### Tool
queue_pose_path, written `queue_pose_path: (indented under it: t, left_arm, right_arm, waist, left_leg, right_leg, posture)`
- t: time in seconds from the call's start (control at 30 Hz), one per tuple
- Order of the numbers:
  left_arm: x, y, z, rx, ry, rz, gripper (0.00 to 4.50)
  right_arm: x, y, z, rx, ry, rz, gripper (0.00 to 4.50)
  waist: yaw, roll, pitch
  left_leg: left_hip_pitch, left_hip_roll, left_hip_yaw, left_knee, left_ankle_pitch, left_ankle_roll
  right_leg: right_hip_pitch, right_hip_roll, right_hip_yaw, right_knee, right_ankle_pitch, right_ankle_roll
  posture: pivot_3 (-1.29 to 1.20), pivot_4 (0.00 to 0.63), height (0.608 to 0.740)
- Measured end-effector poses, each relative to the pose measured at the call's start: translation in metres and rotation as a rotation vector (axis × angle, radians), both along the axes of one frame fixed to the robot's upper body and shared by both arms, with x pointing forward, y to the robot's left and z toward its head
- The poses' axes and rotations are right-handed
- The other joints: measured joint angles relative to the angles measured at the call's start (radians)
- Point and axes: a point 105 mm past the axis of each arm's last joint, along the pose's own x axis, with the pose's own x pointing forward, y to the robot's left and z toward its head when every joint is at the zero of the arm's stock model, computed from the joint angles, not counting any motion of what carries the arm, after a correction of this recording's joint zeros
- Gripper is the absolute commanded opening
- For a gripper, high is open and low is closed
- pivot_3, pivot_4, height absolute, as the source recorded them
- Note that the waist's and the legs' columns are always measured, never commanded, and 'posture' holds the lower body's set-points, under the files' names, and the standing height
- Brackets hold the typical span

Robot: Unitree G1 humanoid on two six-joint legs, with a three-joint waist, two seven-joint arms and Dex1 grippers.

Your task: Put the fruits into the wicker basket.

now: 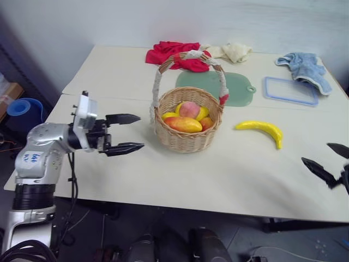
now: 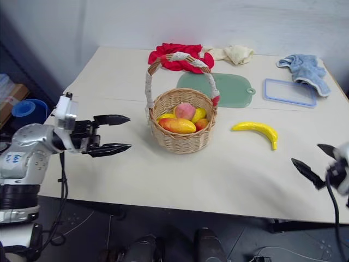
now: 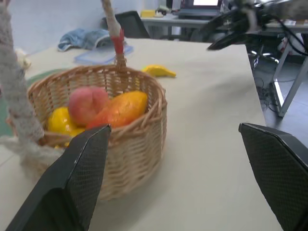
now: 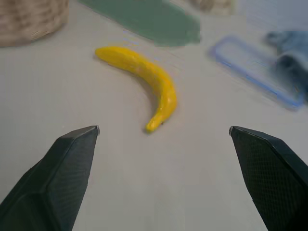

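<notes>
Peach (image 1: pixel 188 109) sits in the wicker basket (image 1: pixel 188 136) with the mango (image 1: pixel 184 124) and lemons, banana (image 1: pixel 261 130) lies on the counter (image 1: pixel 218 174) right of it. Left gripper (image 1: pixel 126 132) and right gripper (image 1: pixel 330 161) hover with fingers spread, holding nothing.

A beige table (image 1: pixel 229 174) stands against a pale wall (image 1: pixel 163 22). Left of the table, a rolled blue mat lies by the wall.
</notes>
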Motion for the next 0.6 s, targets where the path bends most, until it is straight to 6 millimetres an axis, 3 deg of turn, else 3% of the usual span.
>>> queue_pose_path:
  t: [0.03,0.07,0.2,0.33,0.43,0.53,0.6]
  left_arm:
    - [0.000,0.000,0.000,-0.003,0.006,0.003,4.47]
    - [0.001,-0.001,-0.001,-0.015,0.030,0.007,4.47]
    - [-0.002,-0.021,-0.005,-0.029,0.061,-0.062,4.47]
    - [0.002,-0.026,0.001,-0.047,0.053,-0.062,4.47]
    - [0.001,-0.031,0.005,-0.049,0.063,-0.083,4.47]
    - [0.001,-0.030,0.004,-0.043,0.081,-0.085,4.47]
    - [0.000,-0.030,0.004,-0.044,0.087,-0.087,4.50]
  right_arm:
    - [0.011,0.002,0.002,0.004,0.023,0.009,4.50]
    - [0.036,0.006,0.011,0.050,0.022,0.013,4.50]
    - [0.081,0.016,0.029,0.121,0.067,0.025,4.50]
    - [0.102,0.022,0.003,0.087,0.250,0.049,4.50]
    - [0.119,0.026,-0.018,0.086,0.334,0.013,4.50]
    - [0.125,0.016,-0.021,0.069,0.350,-0.051,4.50]
    - [0.126,0.016,-0.023,0.069,0.367,-0.054,4.09]
  waist:
    - [0.002,-0.001,0.000]
    - [0.000,-0.002,0.000]
    - [-0.001,0.002,0.003]
    - [0.001,0.001,0.003]
    - [-0.003,0.001,0.003]
    - [-0.004,0.002,0.004]
    - [-0.004,0.001,0.004]
  left_leg:
    - [0.000,0.002,-0.001,0.001,0.003,-0.005]
    - [-0.001,0.002,-0.001,0.002,0.004,-0.007]
    - [-0.006,0.002,0.003,0.003,0.004,-0.006]
    - [-0.020,0.002,0.002,0.011,0.003,-0.005]
    - [-0.023,0.001,0.005,0.015,0.002,-0.003]
    - [-0.022,0.001,0.006,0.015,0.002,-0.003]
    - [-0.022,0.001,0.006,0.015,0.002,-0.003]
  right_leg:
    - [0.000,0.003,0.000,0.000,-0.001,-0.001]
    - [0.000,0.004,0.001,-0.001,-0.001,-0.001]
    - [-0.006,0.004,0.004,-0.001,0.000,0.001]
    - [-0.016,0.005,0.007,0.001,0.002,0.003]
    - [-0.019,0.005,0.010,0.003,0.003,0.006]
    - [-0.019,0.005,0.010,0.003,0.003,0.006]
    - [-0.019,0.005,0.011,0.002,0.003,0.006]
  posture:
    - [0.00,0.150,0.740]
    - [0.00,0.150,0.740]
    - [0.00,0.150,0.740]
    - [0.00,0.150,0.740]
    - [0.00,0.150,0.740]
    - [0.00,0.150,0.740]
    - [0.00,0.150,0.740]
